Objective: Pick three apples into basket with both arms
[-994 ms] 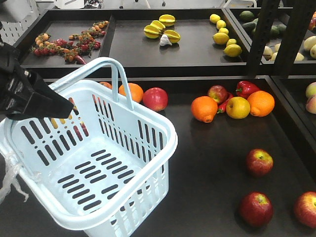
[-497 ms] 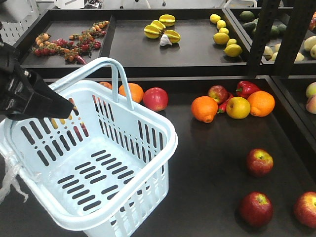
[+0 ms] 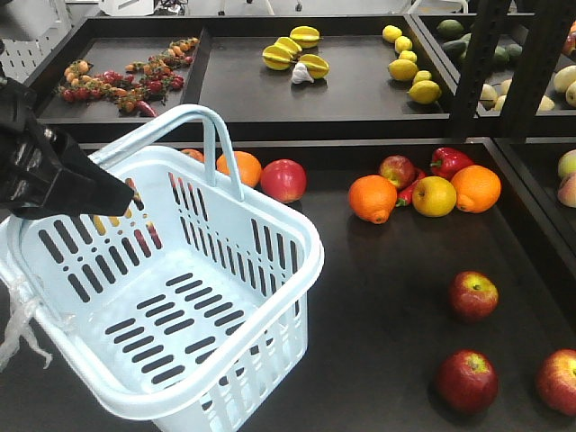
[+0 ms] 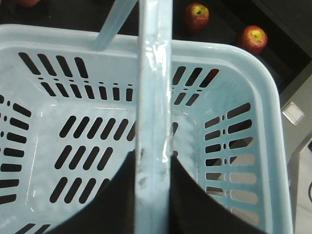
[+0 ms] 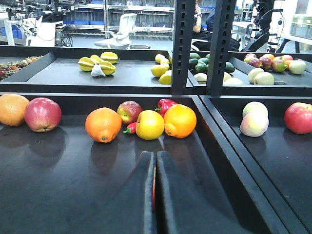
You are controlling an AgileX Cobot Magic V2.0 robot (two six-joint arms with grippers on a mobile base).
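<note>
The pale blue basket (image 3: 270, 211) hangs tilted at the front left, empty. My left gripper (image 3: 121, 200) is shut on one of its hoop handles; the left wrist view shows the black fingers (image 4: 195, 195) clamped on either side of the handle (image 4: 155, 87). Three dark red apples lie at the front right: one (image 3: 473, 295), one (image 3: 467, 380) and one at the frame edge (image 3: 560, 380). Two of them show past the basket rim (image 4: 243, 63) in the left wrist view (image 4: 196, 15) (image 4: 252, 39). My right gripper (image 5: 155, 155) is shut low over the dark table; a thin red sliver shows between its fingers.
Behind the basket are an orange (image 3: 239, 167) and a red apple (image 3: 283, 180). Mid-table sit an orange (image 3: 373, 198), a small red apple (image 3: 397, 170), a yellow apple (image 3: 434, 195), a red pepper (image 3: 448, 161) and another orange (image 3: 475, 187). Black shelf posts (image 3: 477, 63) stand at the right.
</note>
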